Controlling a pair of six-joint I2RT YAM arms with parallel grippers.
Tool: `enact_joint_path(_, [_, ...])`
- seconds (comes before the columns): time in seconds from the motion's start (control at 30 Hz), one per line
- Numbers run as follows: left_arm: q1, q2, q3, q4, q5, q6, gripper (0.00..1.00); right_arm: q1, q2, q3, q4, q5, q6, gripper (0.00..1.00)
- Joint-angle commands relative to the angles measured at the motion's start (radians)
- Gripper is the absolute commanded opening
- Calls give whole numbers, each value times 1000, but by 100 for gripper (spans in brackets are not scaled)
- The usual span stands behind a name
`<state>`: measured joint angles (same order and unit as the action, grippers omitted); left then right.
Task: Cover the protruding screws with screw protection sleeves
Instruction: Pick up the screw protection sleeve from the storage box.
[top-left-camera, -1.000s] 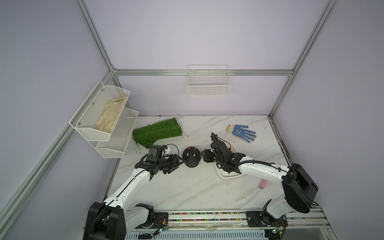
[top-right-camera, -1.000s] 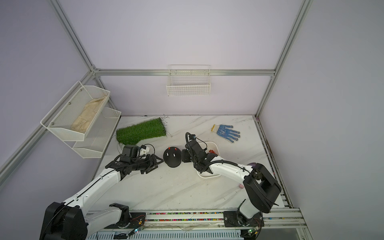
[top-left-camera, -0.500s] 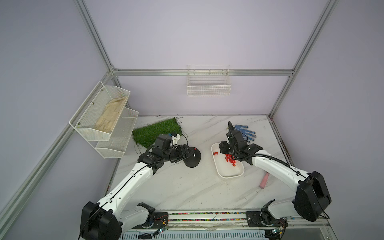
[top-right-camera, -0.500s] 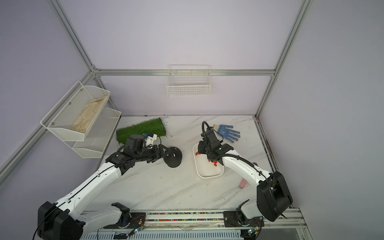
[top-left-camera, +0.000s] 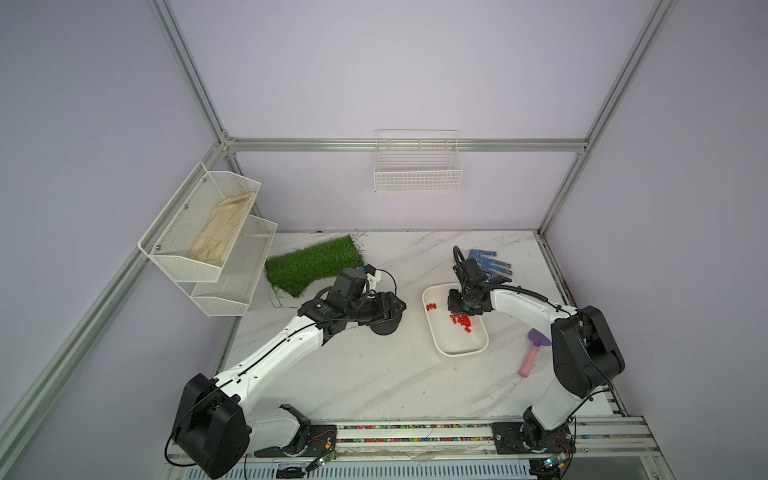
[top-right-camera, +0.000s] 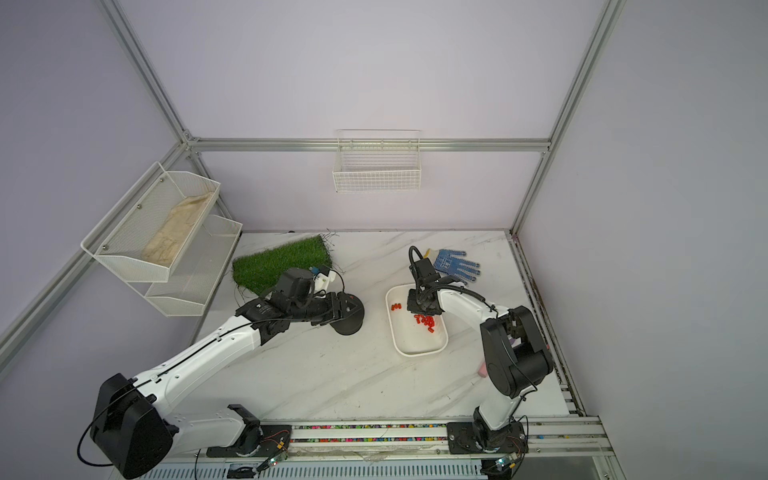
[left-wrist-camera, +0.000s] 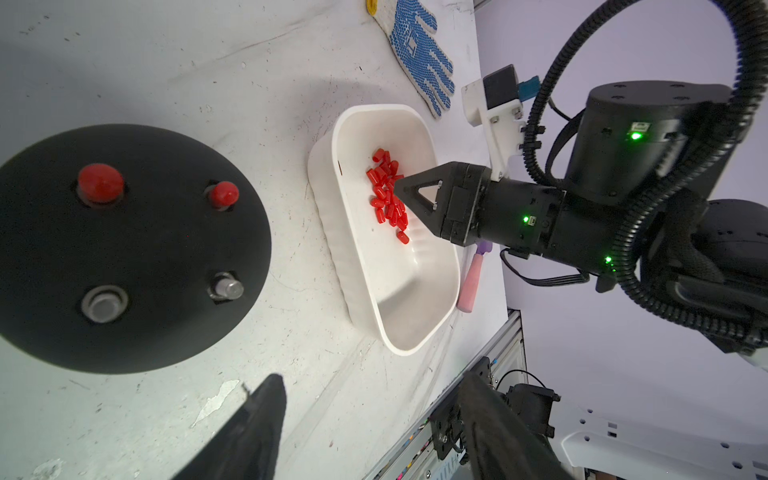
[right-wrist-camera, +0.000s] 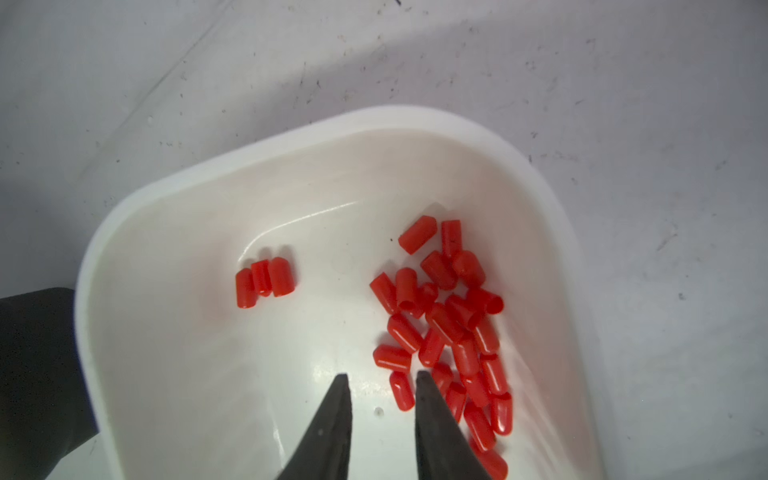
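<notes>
The black dome base (left-wrist-camera: 137, 249) stands left of the white tray (top-left-camera: 461, 353). Two of its protruding screws (left-wrist-camera: 226, 286) are bare metal, and two wear red sleeves (left-wrist-camera: 101, 183). My left gripper (left-wrist-camera: 372, 378) hangs open just above the base (top-left-camera: 384, 326), holding nothing. Several loose screw protection sleeves (right-wrist-camera: 449, 324) lie in the tray (right-wrist-camera: 291, 133), with three more (right-wrist-camera: 264, 282) set apart. My right gripper (right-wrist-camera: 381, 376) is low over the tray, jaws a narrow gap apart. The sleeves lie below the tips, not pinched.
A green turf patch (top-left-camera: 311, 266) lies behind the base. A blue-dotted glove (top-left-camera: 490, 262) lies behind the tray, and a pink-handled tool (top-left-camera: 532, 353) to its right. White wire shelves (top-left-camera: 208, 232) hang at the left and a wire basket (top-left-camera: 417, 166) on the back wall.
My right gripper has left the dome base, moved over the tray and dropped toward the sleeves, its jaws narrowing. My left gripper has come in from the left to hang over the base.
</notes>
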<state>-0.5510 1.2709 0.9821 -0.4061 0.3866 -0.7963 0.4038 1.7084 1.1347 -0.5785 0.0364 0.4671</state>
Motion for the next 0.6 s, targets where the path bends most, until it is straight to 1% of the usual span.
enact_joint_path(0.0, [-2, -1, 53, 41, -10, 20, 67, -5, 19, 33, -23, -17, -21, 28])
enact_joint_path(0.2, [-2, -1, 42, 47, -14, 20, 67, -4, 50, 37, -40, -25, -17, 27])
enact_joint_path(0.57, [-3, -10, 14, 62, -17, 8, 67, -4, 33, 4, -68, -25, -15, 25])
